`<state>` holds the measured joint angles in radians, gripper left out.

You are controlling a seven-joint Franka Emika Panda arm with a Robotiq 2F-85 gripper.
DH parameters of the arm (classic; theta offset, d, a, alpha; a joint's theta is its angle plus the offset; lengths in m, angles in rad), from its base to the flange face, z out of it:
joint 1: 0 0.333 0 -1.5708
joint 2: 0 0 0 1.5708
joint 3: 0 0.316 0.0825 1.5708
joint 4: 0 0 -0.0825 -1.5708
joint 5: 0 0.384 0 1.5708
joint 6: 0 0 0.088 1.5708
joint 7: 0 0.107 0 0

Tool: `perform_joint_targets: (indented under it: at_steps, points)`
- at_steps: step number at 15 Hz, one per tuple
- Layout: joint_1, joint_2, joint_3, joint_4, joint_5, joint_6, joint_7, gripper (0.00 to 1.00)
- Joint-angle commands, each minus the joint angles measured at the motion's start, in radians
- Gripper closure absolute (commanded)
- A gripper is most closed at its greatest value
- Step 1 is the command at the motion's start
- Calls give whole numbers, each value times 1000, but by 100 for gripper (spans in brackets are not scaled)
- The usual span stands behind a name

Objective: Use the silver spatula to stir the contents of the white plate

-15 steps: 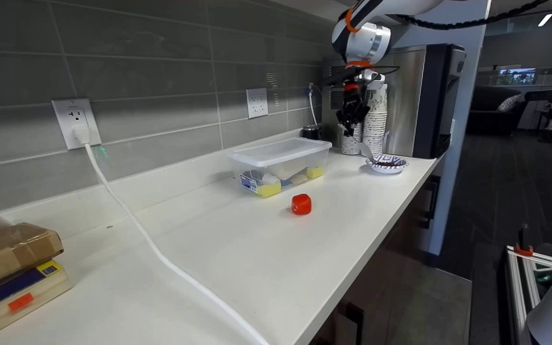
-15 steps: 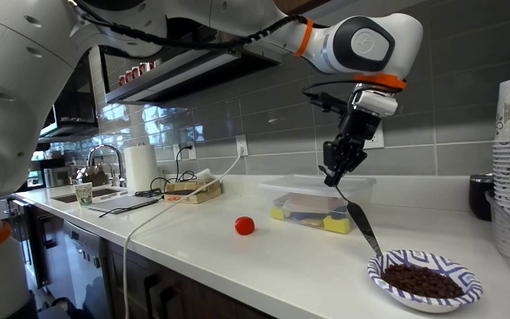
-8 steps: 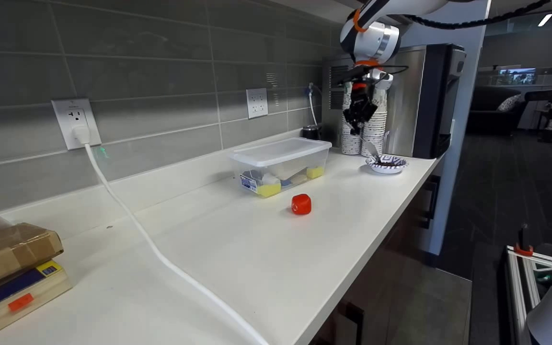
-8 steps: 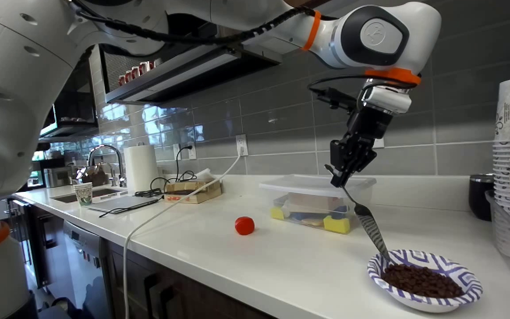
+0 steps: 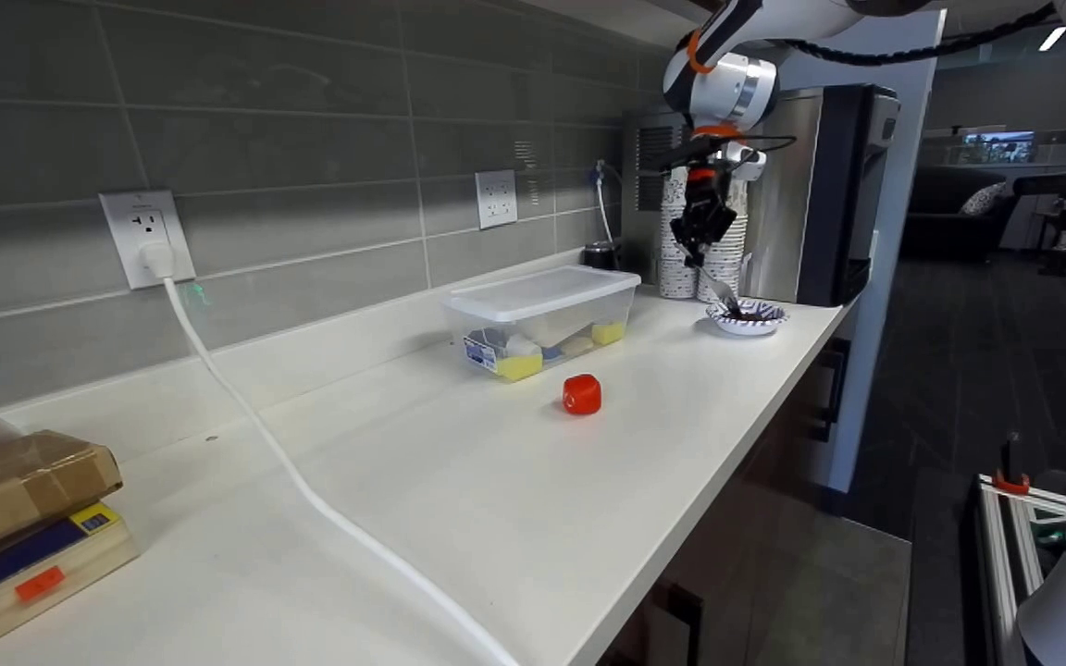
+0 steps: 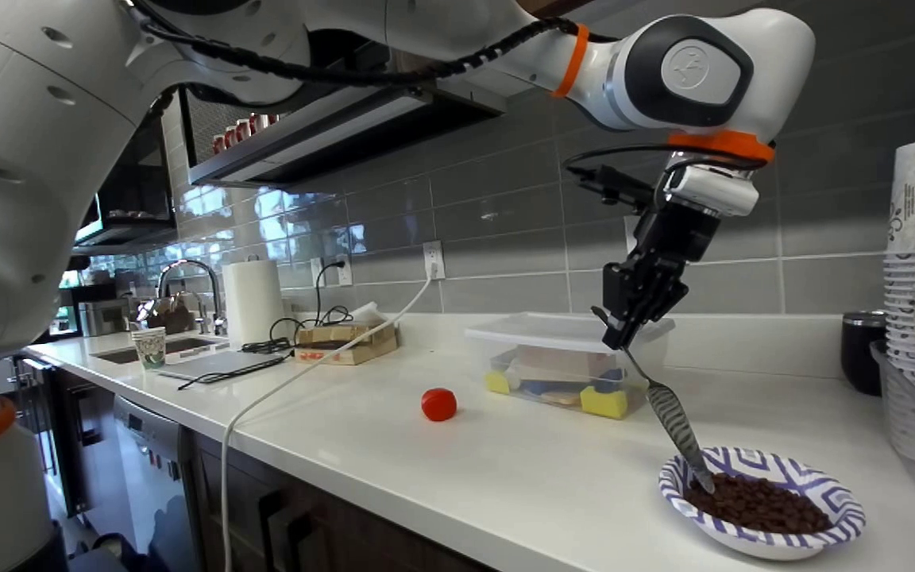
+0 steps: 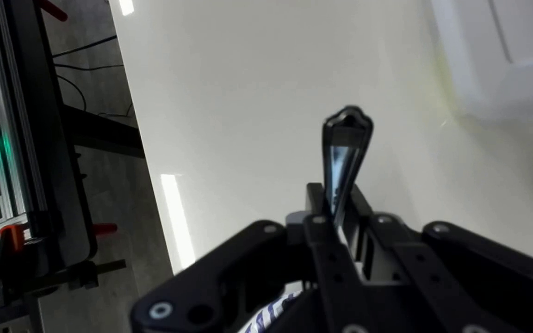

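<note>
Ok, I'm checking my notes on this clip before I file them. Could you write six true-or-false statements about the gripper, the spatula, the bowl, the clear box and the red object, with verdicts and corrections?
1. The gripper is closed on the spatula. True.
2. The spatula's lower end is inside the bowl. True.
3. The bowl is empty. False: it holds small brown pieces.
4. The clear box and the red object both rest on the counter. True.
5. The clear box stands open. False: its lid is on.
6. The red object is inside the clear box. False: it lies outside, apart from it, in both exterior views.
</note>
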<state>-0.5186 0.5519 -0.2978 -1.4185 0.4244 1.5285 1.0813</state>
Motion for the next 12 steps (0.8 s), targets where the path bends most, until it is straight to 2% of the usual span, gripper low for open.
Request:
perform_joint_targets:
  at_steps: [1,6,12]
  points:
    - [12,13,-11,22,7,-9,3,97]
    - [27,13,-18,26,-18,7,8,97]
    - [47,27,-46,40,-91,23,78,97]
